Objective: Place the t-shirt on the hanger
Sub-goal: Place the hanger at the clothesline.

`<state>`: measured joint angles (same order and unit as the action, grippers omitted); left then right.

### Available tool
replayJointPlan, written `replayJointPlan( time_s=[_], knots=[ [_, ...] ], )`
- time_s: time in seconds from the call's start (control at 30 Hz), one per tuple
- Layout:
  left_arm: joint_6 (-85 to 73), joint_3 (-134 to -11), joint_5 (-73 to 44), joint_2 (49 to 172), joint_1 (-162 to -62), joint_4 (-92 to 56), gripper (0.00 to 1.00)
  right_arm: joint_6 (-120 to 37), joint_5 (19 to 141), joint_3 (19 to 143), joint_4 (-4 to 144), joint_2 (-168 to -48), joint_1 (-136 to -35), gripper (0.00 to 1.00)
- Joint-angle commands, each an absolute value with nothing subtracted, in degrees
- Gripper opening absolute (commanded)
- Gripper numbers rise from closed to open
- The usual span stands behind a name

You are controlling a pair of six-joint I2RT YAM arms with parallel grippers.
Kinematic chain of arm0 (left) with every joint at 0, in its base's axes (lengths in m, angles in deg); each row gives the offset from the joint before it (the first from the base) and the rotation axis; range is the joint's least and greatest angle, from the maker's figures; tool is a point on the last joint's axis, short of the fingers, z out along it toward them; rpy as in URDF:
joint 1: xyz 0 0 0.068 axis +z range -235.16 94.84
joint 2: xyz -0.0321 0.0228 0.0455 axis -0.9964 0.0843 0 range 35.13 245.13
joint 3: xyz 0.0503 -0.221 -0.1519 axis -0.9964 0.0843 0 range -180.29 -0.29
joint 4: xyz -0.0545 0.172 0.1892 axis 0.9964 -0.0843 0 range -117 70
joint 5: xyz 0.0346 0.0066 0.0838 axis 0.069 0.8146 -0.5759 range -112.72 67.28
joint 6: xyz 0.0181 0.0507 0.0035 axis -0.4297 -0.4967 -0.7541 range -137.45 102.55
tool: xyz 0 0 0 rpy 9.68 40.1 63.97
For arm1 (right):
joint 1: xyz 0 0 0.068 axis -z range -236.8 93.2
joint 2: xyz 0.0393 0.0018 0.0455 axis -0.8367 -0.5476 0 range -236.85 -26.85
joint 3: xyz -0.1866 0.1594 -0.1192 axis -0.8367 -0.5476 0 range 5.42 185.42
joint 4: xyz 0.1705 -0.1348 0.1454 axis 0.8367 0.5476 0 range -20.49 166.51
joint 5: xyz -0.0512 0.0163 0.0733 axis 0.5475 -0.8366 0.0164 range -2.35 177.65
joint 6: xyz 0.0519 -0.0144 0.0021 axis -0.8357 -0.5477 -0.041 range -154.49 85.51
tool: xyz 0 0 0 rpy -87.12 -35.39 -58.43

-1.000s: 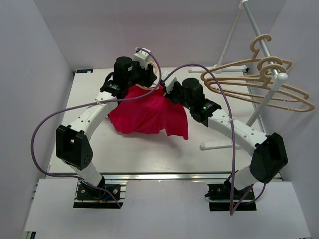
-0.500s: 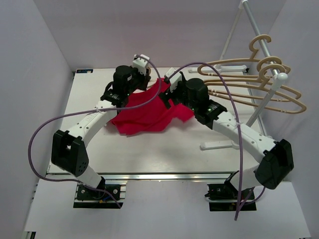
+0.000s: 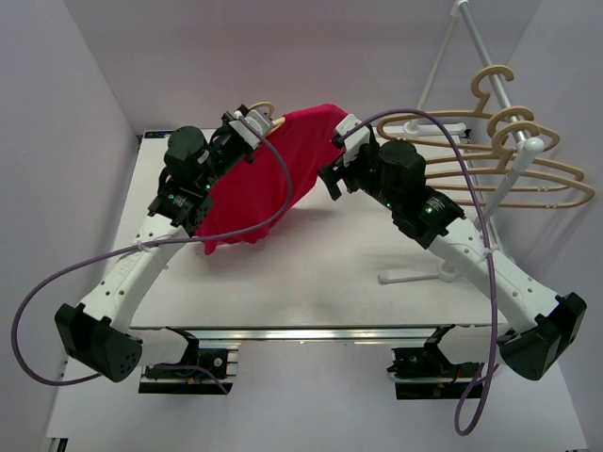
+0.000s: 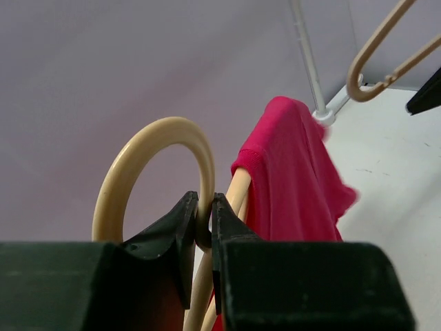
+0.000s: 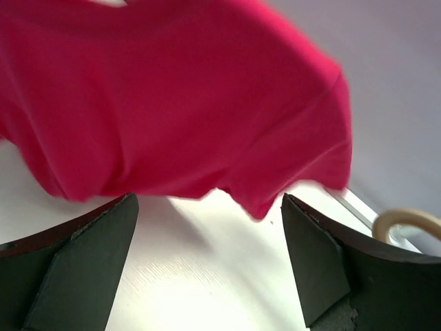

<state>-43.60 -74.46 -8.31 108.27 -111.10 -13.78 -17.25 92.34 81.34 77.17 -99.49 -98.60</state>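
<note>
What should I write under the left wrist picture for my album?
The left gripper pinches the hanger by its hook, with the t-shirt draped over its shoulder.

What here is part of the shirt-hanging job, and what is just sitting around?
Part of the job:
- small bright red cloth t-shirt
- thin tan clothes hanger it drapes over
- left claw, pinching that hanger's hook
- right claw, open and empty beside the shirt

Just sitting around:
- spare tan hangers
- white rack they hang on
- white table
</note>
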Motion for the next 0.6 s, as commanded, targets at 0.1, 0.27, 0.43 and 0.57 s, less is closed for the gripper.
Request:
replayJointPlan(
  time_s=[0.1,0.27,0.43,0.57],
  knots=[
    [-57.51,-81.94,1.09,103.16,-110.47,-28.33,0.0,-12.0,88.45,86.1,80.32,-98.39,-93.54,0.89],
    [-62.09,-82.55,-0.4,100.26,-110.04,-32.56,0.0,-9.1,82.3,85.41,79.71,-97.08,-89.76,0.89],
    [-64.29,-83.52,3.45,98.15,-109.77,-37.13,0.0,-3.82,71.34,87.15,81.46,-100.22,-88.26,0.87],
    [-64.73,-84.22,5.22,98.06,-109.77,-39.23,0.0,-1.1,61.3,93.82,85.76,-105.15,-87.82,0.85]
  ],
)
